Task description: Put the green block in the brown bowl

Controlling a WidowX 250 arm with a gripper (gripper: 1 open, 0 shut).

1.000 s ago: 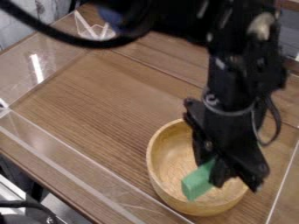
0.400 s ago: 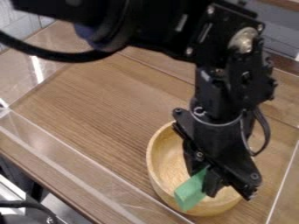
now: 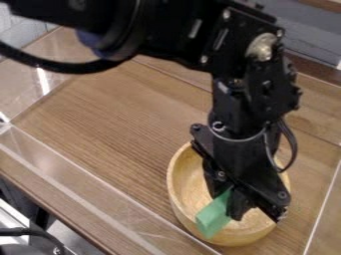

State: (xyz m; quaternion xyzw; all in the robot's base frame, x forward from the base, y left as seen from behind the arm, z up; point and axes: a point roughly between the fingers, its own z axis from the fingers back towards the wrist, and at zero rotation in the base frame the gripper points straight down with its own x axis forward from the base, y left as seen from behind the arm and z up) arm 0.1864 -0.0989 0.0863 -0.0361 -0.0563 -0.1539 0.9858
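Observation:
The green block (image 3: 214, 213) hangs tilted over the near part of the brown bowl (image 3: 185, 184), a round tan wooden bowl on the table at lower right. My gripper (image 3: 230, 202) reaches down into the bowl from above and is shut on the block's upper end. The black arm covers the bowl's far and right side. I cannot tell whether the block's lower end touches the bowl's floor.
The bowl stands on a wood-grain tabletop (image 3: 107, 110). A clear plastic sheet or barrier (image 3: 54, 159) runs along the table's left and near edges. The bowl sits close to the table's front edge.
The arm has shifted slightly left and lower over the bowl, carrying the green block with it toward the bowl's near-left inside. The grip stays shut.

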